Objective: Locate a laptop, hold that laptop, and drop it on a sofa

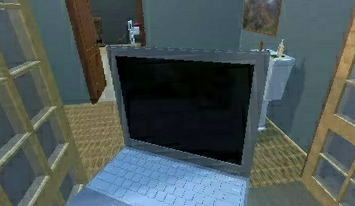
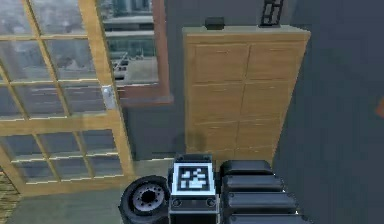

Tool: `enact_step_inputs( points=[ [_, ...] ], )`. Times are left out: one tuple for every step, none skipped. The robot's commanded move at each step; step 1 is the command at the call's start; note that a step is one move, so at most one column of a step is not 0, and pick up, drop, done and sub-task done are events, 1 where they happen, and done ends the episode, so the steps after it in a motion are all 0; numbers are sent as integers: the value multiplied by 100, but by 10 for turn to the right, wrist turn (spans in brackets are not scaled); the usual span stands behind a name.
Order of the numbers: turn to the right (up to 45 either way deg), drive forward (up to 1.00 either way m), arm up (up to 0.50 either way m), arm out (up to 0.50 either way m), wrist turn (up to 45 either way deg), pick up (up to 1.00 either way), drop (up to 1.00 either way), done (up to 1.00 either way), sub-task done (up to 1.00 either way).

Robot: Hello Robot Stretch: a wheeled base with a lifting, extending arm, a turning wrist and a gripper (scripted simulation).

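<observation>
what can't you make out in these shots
- Forward view: the laptop is cut off by the bottom edge, so what bears it is hidden.
- Forward view: the laptop covers part of the white fixture.
- Arm side view: the gripper shows no clear far end; whether it holds anything cannot be told.
</observation>
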Motion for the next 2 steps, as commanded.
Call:
enact_step_inputs(
  points=[
    [-30, 0, 0, 0, 0, 0, 0, 0, 0],
    [0, 100, 0, 0, 0, 0, 0, 0, 0]
  ],
)
